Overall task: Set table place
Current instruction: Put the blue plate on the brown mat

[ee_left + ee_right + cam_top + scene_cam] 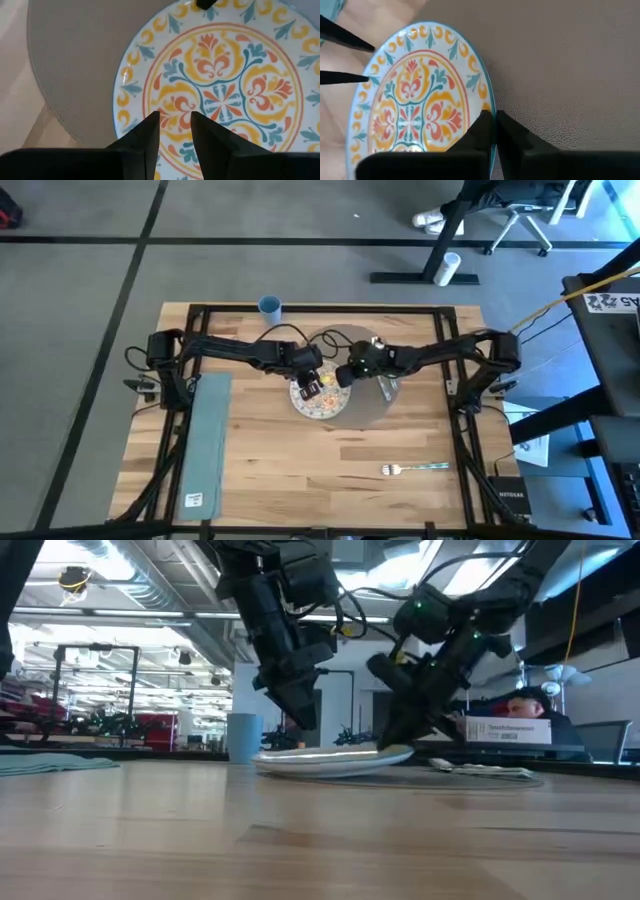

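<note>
Dark fingers of our right gripper [493, 131] are closed on the rim of the patterned plate [415, 100], tilting that side up. Our left gripper [175, 131] hovers just above the plate with its fingers a little apart, holding nothing. We see the plate partly on the grey-brown placemat [372, 392], near the table's [300, 460] middle. A fork [412, 469] lies well apart.
</note>
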